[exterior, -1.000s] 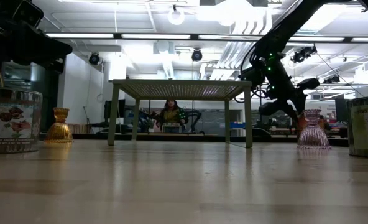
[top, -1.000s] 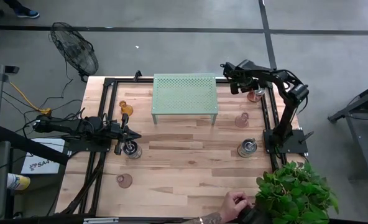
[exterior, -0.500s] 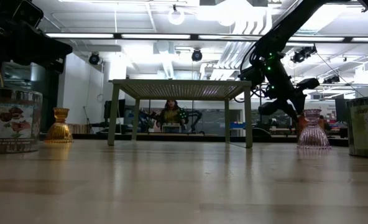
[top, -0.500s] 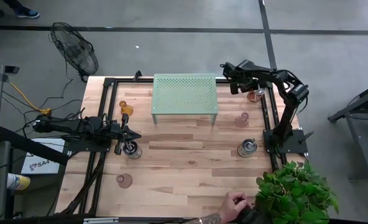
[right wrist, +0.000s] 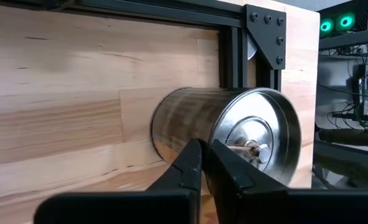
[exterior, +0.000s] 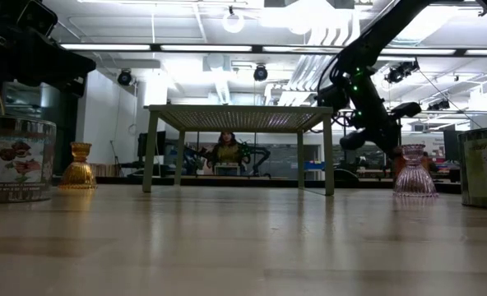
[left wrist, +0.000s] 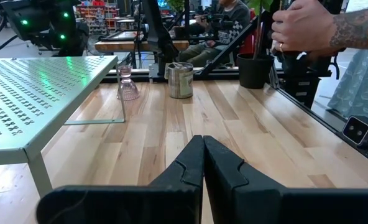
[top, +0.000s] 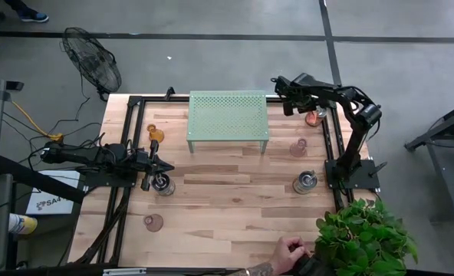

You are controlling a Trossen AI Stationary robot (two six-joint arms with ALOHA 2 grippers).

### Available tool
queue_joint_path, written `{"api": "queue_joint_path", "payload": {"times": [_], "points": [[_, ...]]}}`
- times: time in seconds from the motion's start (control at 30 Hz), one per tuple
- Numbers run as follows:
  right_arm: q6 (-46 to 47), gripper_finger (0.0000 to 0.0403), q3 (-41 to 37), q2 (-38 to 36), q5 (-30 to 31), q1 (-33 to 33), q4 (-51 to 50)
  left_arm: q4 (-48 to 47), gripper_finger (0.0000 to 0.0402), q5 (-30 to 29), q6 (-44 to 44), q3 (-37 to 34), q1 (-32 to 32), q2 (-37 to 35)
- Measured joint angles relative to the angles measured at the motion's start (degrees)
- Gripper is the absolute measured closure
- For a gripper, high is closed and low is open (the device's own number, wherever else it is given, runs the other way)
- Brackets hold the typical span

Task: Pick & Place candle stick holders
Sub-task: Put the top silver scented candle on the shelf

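From above we see the left gripper (top: 152, 165) at left centre beside a tin holder (top: 164, 185); the right gripper (top: 286, 96) sits upper right by the green stand (top: 228, 115). Low down, a pink holder (exterior: 414, 172) stands right, an amber one (exterior: 80, 167) left. At the left wrist the fingers (left wrist: 224, 169) meet; at the right wrist the fingers (right wrist: 228, 175) nearly touch before a tin (right wrist: 224, 132) standing upright on the tabletop (right wrist: 59, 112).

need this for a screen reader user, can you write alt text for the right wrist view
Two dark fingers of the right arm, closed together, sit just in front of a silvery metal candle holder, whose open cup, with a small pin at its centre, faces the camera. Behind it are the light wooden table top and a black frame rail.
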Motion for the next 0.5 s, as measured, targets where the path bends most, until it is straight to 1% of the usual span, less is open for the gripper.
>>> {"api": "queue_joint_path", "payload": {"times": [0.33, 0.5], "points": [[-1.5, 0.0402, -0.1, -1.5, -0.9, 0.6, -0.6, 0.0, 0.0400, 0.2, 0.0, 0.0, 0.0, 0.0], [-1.7, 0.0403, -0.2, -2.9, -2.6, 0.6, -1.0, 0.0, 0.0400, 0.2, 0.0, 0.0, 0.0, 0.0]]}}
